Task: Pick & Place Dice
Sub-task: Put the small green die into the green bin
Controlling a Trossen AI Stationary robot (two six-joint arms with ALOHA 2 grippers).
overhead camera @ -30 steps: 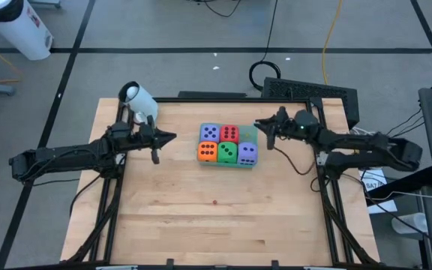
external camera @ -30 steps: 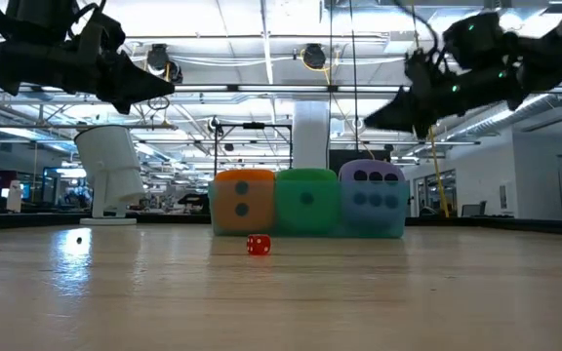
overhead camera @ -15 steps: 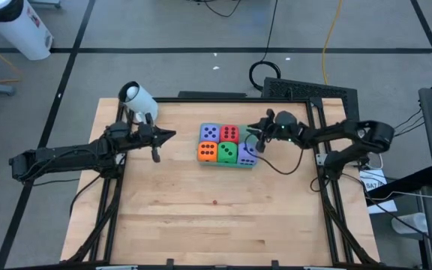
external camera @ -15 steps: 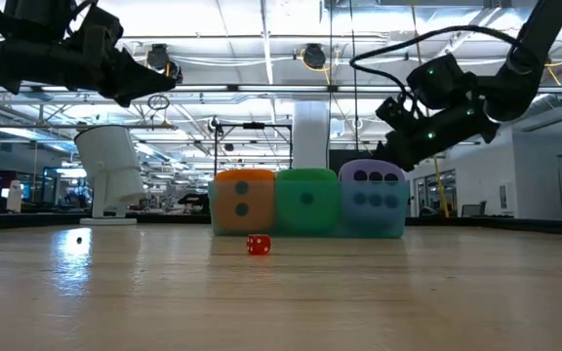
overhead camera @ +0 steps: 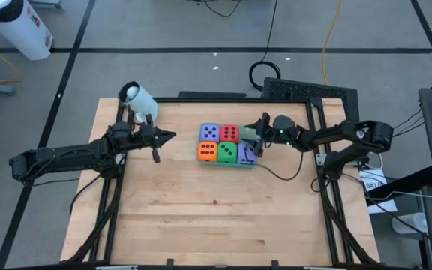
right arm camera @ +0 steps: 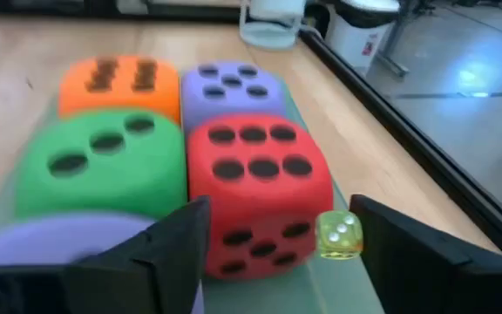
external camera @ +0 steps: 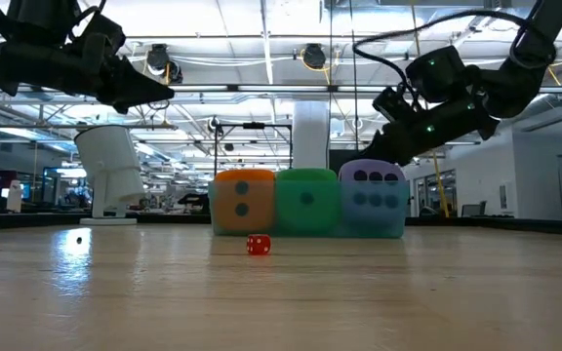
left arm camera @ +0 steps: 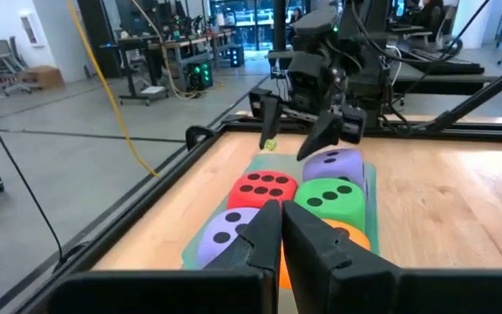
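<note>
On the desk [overhead camera: 201, 217], nearest the front edge, a tiny red die [external camera: 258, 245] lies alone. Behind it the big dice form a block on a translucent green square [left arm camera: 264, 166]: orange die [overhead camera: 207, 153], green die [overhead camera: 226, 153] and a lavender die [overhead camera: 247, 154] in front, a second lavender die [overhead camera: 210, 133] and the red die [overhead camera: 229, 133] behind, six pips up. Over the block's right end hovers the right end effector [overhead camera: 255, 137], fingers apart, a tiny yellow-green die [right arm camera: 337, 235] between them. Left of the block, the left end effector [overhead camera: 165, 138] hangs above the desk, fingers together.

Grey floor [overhead camera: 163, 30] (dark lines across), bright ceiling lights [external camera: 261, 19], distant desks [left arm camera: 159, 52].
</note>
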